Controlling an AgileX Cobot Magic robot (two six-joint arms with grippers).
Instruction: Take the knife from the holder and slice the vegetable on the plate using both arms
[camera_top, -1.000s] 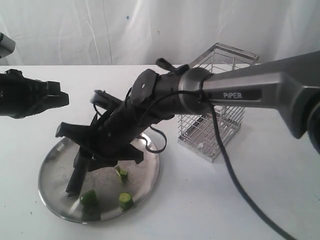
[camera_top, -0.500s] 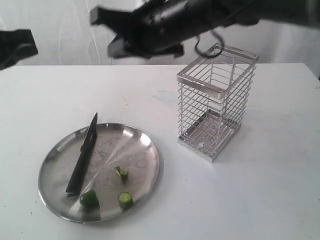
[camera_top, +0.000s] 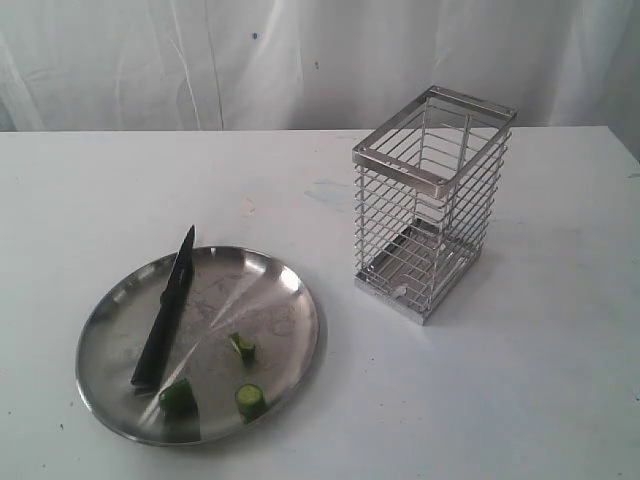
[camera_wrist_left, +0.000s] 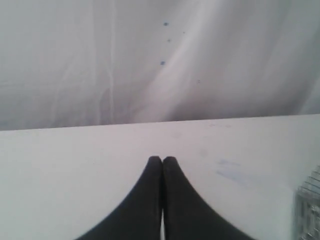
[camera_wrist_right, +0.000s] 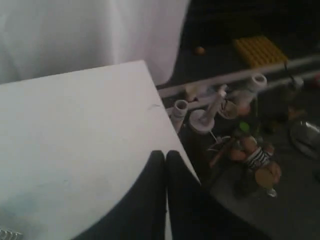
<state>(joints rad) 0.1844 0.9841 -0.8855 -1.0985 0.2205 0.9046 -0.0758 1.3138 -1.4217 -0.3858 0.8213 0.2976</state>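
The black knife (camera_top: 167, 310) lies flat on the left half of the steel plate (camera_top: 290, 290), its tip pointing away toward the table's back. Three green vegetable pieces rest on the plate's front: one (camera_top: 178, 396) by the knife handle, one (camera_top: 251, 399) near the rim, one (camera_top: 243, 347) closer to the middle. The wire holder (camera_top: 432, 200) stands upright and empty, right of the plate. Neither arm shows in the exterior view. My left gripper (camera_wrist_left: 162, 160) is shut on nothing above bare table. My right gripper (camera_wrist_right: 165, 154) is shut, empty, over the table's edge.
A white curtain (camera_top: 300, 60) hangs behind the table. In the right wrist view the table edge (camera_wrist_right: 165, 112) drops off to a dark floor with white pipes (camera_wrist_right: 215, 105), a yellow grid block (camera_wrist_right: 257, 50) and clutter (camera_wrist_right: 252, 155). The holder's corner (camera_wrist_left: 307, 210) shows in the left wrist view.
The right arm, which was over the plate a second ago, lifted away and left the exterior view. The left arm also withdrew out of that view. The knife stays on the plate.
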